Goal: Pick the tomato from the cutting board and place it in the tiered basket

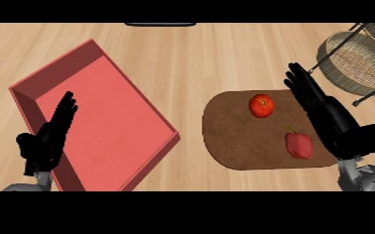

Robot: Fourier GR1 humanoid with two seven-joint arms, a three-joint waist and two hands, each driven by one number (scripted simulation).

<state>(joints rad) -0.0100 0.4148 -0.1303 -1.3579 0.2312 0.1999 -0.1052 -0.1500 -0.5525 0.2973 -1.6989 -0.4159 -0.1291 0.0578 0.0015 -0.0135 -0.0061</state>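
Note:
A round red tomato (261,105) lies on the brown cutting board (234,139), near its far edge. Closer to me on the same board rests a second red fruit (299,145) with a small stem. My right hand (322,109) hovers just right of the tomato with fingers straight, open, holding nothing. The tiered basket (350,59), woven with dark metal posts, stands at the far right, partly cut off by the view's edge. My left hand (50,134) rests open at the lower left, fingers up, over the red tray.
A large red tray (132,109) with raised walls fills the left of the wooden counter. A dark object (159,24) shows at the far edge.

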